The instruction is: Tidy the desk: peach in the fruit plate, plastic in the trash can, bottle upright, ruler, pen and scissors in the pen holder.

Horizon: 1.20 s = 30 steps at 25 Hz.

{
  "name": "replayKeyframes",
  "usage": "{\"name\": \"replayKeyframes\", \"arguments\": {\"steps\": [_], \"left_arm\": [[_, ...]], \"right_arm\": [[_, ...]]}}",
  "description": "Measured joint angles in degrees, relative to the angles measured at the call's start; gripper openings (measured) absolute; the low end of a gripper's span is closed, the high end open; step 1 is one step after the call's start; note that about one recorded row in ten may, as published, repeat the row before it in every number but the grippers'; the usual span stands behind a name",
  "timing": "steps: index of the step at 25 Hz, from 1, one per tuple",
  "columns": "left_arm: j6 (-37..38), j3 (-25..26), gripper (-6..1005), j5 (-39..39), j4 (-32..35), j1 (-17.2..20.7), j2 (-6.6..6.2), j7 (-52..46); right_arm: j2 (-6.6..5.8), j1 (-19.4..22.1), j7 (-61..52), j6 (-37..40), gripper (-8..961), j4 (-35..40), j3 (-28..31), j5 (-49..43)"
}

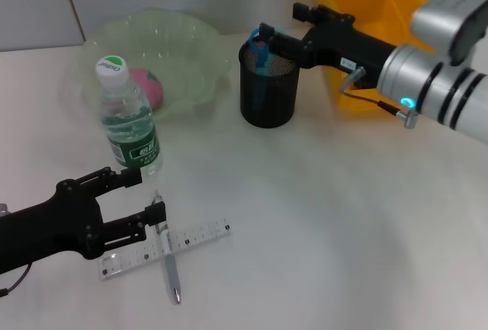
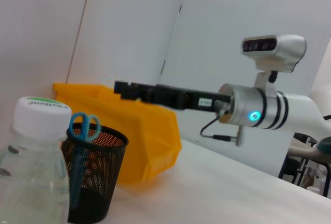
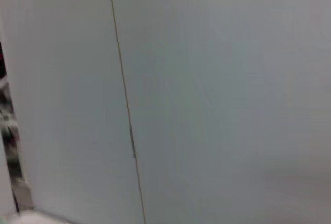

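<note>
The bottle [image 1: 130,124] stands upright on the desk [image 1: 328,216], in front of the fruit plate [image 1: 194,48], which holds the peach [image 1: 149,86]. My left gripper [image 1: 146,193] is open just in front of the bottle, beside the pen [image 1: 168,257], which lies across the ruler [image 1: 191,236]. The scissors [image 1: 258,52] stand in the pen holder [image 1: 268,90]. My right gripper [image 1: 280,25] hovers open over the holder's rim, by the scissors' handles. In the left wrist view the bottle [image 2: 31,177], scissors [image 2: 83,125], pen holder [image 2: 98,177] and right gripper [image 2: 121,87] show. No plastic for the trash can is in view.
The yellow trash can [image 1: 374,2] stands at the back right, behind my right arm, and shows as the trash can [image 2: 150,136] in the left wrist view. The right wrist view shows only a pale wall.
</note>
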<state>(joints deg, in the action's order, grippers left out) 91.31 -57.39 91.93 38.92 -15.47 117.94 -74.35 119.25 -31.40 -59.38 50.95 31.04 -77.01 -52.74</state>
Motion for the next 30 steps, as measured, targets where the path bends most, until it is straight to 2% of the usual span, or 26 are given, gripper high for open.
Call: {"name": "replayKeyframes", "arguments": {"steps": [3, 4, 5, 6, 7, 8, 11, 14, 16, 20, 26, 30], "left_arm": [[0.1, 0.0, 796, 0.0, 0.1, 0.0, -0.14, -0.4], [0.1, 0.0, 796, 0.0, 0.1, 0.0, -0.14, -0.4], [0.1, 0.0, 796, 0.0, 0.1, 0.0, -0.14, -0.4], [0.3, 0.0, 796, -0.1, 0.1, 0.0, -0.33, -0.6], [0.4, 0.0, 796, -0.1, 0.1, 0.0, -0.41, -0.7], [0.5, 0.0, 796, -0.2, 0.1, 0.0, -0.46, -0.7], [0.6, 0.1, 796, -0.2, 0.2, -0.1, -0.56, -1.1], [0.6, 0.1, 796, 0.0, 0.2, -0.2, -0.61, -1.3], [0.6, 0.1, 796, 0.0, 0.2, -0.2, -0.61, -1.3], [0.8, 0.1, 796, 0.0, 0.2, -0.4, -0.81, -1.4], [0.7, 0.1, 797, 0.1, 0.2, -0.7, -0.96, -1.4], [0.7, 0.1, 797, 0.1, 0.2, -0.7, -0.96, -1.4]], "right_arm": [[-0.15, 2.3, -3.0, 3.1, 767, 2.8, 0.7, -0.3], [-0.31, 3.5, -4.5, 4.7, 767, 3.9, 0.8, -0.5], [-1.03, 5.7, -7.6, 9.1, 767, 6.2, 1.1, -1.6], [-1.03, 5.7, -7.6, 9.1, 767, 6.2, 1.1, -1.6], [-2.12, 7.1, -10.6, 13.2, 767, 7.4, 1.2, -3.2], [-2.12, 7.1, -10.6, 13.2, 767, 7.4, 1.2, -3.2], [-4.43, 7.9, -16.3, 19.5, 766, 8.1, 2.0, -8.6], [-6.51, 7.6, -21.7, 25.5, 766, 7.9, 4.8, -17.8], [-7.41, 6.9, -24.7, 29.0, 766, 7.9, 7.3, -24.9], [-8.07, 5.4, -29.3, 37.1, 766, 8.8, 13.5, -39.1], [-8.01, 4.2, -33.0, 40.5, 766, 10.4, 15.6, -48.4], [-7.27, 3.5, -34.0, 40.8, 766, 11.1, 15.7, -53.5]]}}
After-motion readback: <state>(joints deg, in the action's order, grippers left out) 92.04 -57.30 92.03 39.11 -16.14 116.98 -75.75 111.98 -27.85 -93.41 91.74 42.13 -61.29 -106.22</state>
